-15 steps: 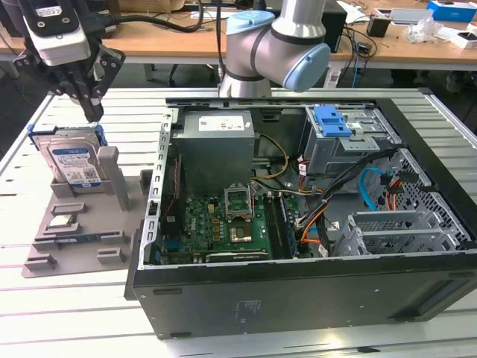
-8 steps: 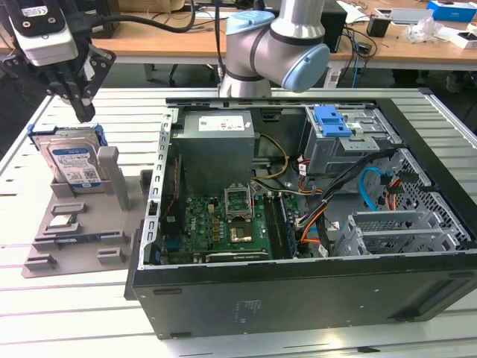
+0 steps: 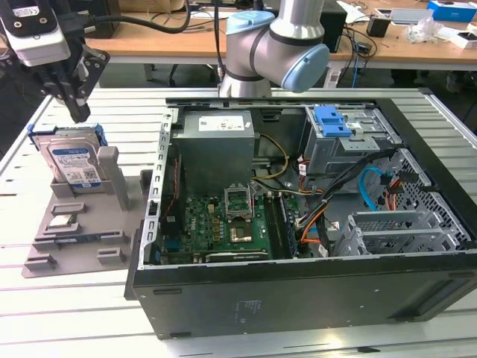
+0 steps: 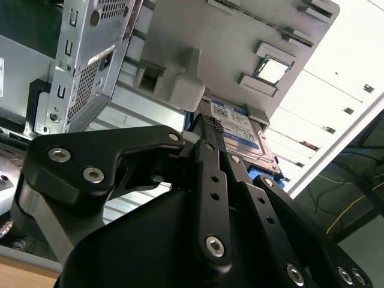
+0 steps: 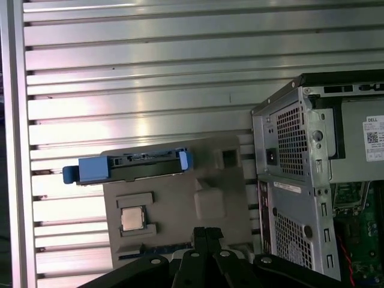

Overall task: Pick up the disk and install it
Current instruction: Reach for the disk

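- One arm (image 3: 276,41) reaches across from behind the open computer case (image 3: 298,298) to the exterior view's left. Its gripper (image 3: 77,112) hangs just above the disk (image 3: 73,162) without touching it.
- The black fingers (image 5: 201,240) are pressed together, tip to tip, with nothing between them.
- The disk stands on edge in a slot of a grey holder (image 3: 82,224). Its labelled face is turned toward the exterior camera, and blue rails run along its sides.
- In the first wrist view the disk (image 5: 138,167) shows edge-on, with a blue rail end sticking out at each side of the holder (image 5: 180,204).
- A small square processor chip (image 3: 63,221) lies flat in a pocket of the same holder, nearer the front edge than the disk.
- The holder sits on the slatted metal table (image 3: 74,313), just beside the case on the exterior view's left and apart from it.
- Inside the case, the big grey power-supply box (image 3: 216,145) sits at the back. The motherboard (image 3: 223,220) lies in front of it.
- The drive cage (image 3: 332,123), with its blue latch, is at the exterior view's right of the power-supply box, well apart from the disk.
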You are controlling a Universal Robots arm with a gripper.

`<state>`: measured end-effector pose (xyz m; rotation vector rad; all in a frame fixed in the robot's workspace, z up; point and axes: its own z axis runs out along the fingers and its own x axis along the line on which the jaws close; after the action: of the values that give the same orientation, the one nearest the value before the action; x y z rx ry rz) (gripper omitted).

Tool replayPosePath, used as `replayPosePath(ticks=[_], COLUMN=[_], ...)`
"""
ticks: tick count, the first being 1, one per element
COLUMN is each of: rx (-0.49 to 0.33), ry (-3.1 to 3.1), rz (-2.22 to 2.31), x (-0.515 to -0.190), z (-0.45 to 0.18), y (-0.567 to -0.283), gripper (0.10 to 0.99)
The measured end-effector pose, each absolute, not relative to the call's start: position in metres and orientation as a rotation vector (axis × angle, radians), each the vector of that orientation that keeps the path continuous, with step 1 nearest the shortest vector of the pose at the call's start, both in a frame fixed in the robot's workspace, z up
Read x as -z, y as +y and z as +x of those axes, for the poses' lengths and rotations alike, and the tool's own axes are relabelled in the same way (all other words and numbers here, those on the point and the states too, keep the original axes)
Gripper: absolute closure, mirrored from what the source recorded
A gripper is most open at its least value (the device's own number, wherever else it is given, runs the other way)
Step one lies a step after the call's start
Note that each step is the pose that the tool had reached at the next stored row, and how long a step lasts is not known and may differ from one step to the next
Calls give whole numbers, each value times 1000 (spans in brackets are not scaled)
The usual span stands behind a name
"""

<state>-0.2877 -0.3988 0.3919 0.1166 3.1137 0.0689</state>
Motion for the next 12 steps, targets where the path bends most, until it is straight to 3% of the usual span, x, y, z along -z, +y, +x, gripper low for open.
replayPosePath(ticks=[12], rx=[-69], ry=[3114], rz=[117], x=[-392], z=[-296], y=[-399], gripper=[980])
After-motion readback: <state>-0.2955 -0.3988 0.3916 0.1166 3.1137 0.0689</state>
